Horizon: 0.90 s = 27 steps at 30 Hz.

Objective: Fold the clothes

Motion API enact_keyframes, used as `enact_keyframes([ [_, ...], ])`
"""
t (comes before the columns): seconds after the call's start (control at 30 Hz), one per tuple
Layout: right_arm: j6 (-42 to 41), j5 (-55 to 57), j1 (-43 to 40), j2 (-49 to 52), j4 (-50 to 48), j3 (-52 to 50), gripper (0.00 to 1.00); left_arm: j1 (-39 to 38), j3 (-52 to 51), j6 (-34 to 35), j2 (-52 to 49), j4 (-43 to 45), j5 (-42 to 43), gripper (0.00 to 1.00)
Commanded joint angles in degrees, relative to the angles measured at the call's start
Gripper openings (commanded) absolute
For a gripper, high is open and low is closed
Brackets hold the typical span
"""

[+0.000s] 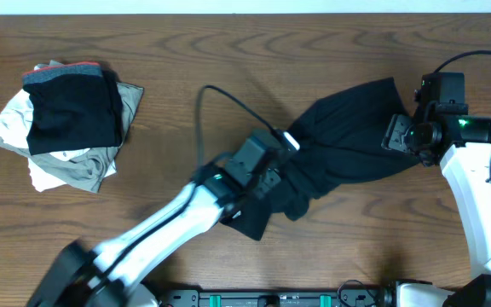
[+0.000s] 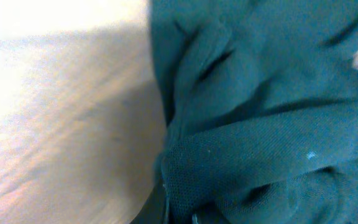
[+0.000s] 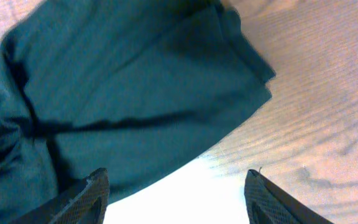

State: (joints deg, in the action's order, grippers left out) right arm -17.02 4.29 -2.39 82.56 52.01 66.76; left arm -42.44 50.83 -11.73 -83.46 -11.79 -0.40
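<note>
On the table (image 1: 228, 60) our right claw (image 3: 176, 193) gaped empty over the cloth (image 1: 348, 141), left claw (image 2: 178, 214) sat buried in it, couldn't tell if we'd clamped anything.

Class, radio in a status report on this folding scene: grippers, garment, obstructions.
Right gripper open at black garment edge. Left gripper pressed into it, grip unclear. Clothes pile apart, far left.

Brown wood-grain table (image 1: 348, 243); pale strip beyond far edge (image 1: 245, 5).
</note>
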Motion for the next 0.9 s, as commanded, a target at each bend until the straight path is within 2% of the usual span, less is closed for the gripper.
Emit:
enact_keyframes([
  [0.0, -0.72, -0.04, -0.33, 0.20, -1.66, -0.13, 0.68, 2.01, 1.07, 2.86, 9.64, -1.40, -0.74, 0.06],
  [0.13, 0.90, -1.79, -0.31, 1.27, -5.64, -0.13, 0.69, 3.15, 1.05, 3.69, 18.16, -3.87, -0.72, 0.06],
  [0.23, 3.26, -4.57, -0.31, 3.10, -8.76, -0.13, 0.70, 3.15, 1.05, 3.74, 20.90, -6.40, -0.72, 0.06],
  [0.43, 3.37, -6.34, -0.20, 7.65, -9.31, -0.13, 0.70, 3.15, 1.05, 6.73, 20.63, -12.07, -0.42, 0.07],
  [0.63, 3.50, -6.32, -0.17, 11.19, -9.40, -0.13, 0.70, 3.15, 1.03, 6.71, 19.04, -14.01, -0.26, 0.31],
  [0.87, 4.90, -8.37, -0.11, 12.11, -10.27, -0.13, 0.70, 3.15, 1.03, 6.69, 19.04, -14.82, -0.26, 0.36],
])
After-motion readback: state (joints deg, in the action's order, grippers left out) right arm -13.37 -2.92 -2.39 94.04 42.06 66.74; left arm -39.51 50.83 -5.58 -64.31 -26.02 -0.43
